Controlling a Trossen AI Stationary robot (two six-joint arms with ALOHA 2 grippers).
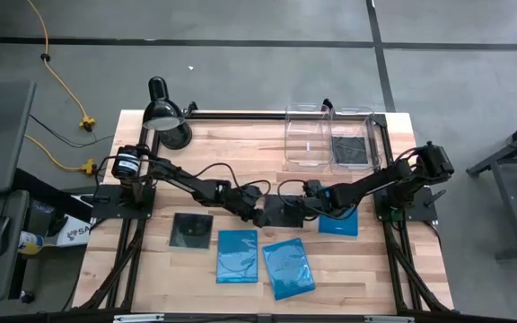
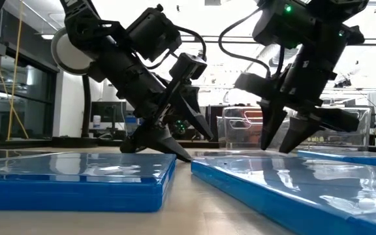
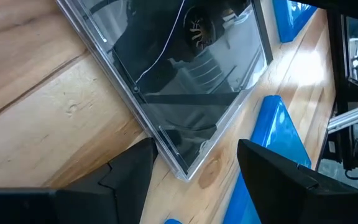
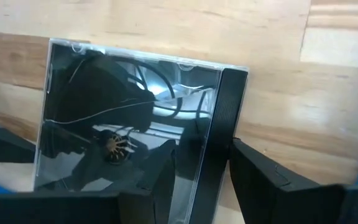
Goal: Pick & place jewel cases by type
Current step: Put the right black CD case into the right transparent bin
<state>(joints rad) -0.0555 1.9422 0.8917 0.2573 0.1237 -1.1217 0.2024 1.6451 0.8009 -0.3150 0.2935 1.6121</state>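
A glossy black jewel case [image 1: 284, 213] lies flat at mid-table between both grippers. My left gripper [image 1: 260, 213] is open, and its fingers stand on either side of the case's corner [image 3: 182, 173]. My right gripper [image 1: 305, 205] is open astride the case's dark spine edge [image 4: 224, 118]. A second black case [image 1: 191, 230] lies flat to the left. A third [image 1: 350, 151] lies inside a clear bin. Three blue cases [image 1: 238, 256] [image 1: 288, 266] [image 1: 339, 222] lie flat on the table's near part. My left gripper points down at the black case's corner [image 3: 182, 173] with one finger on each side; I cannot tell whether either finger touches it. My right gripper has one finger [image 4: 160, 177] over the lid beside the spine and the other [image 4: 253, 177] outside it; touch cannot be told.
Two clear bins [image 1: 308, 136] [image 1: 353, 135] stand at the far edge. A black desk lamp [image 1: 164, 115] stands at the far-left corner. In the low view the blue cases [image 2: 77, 173] [image 2: 286, 186] hide the black case.
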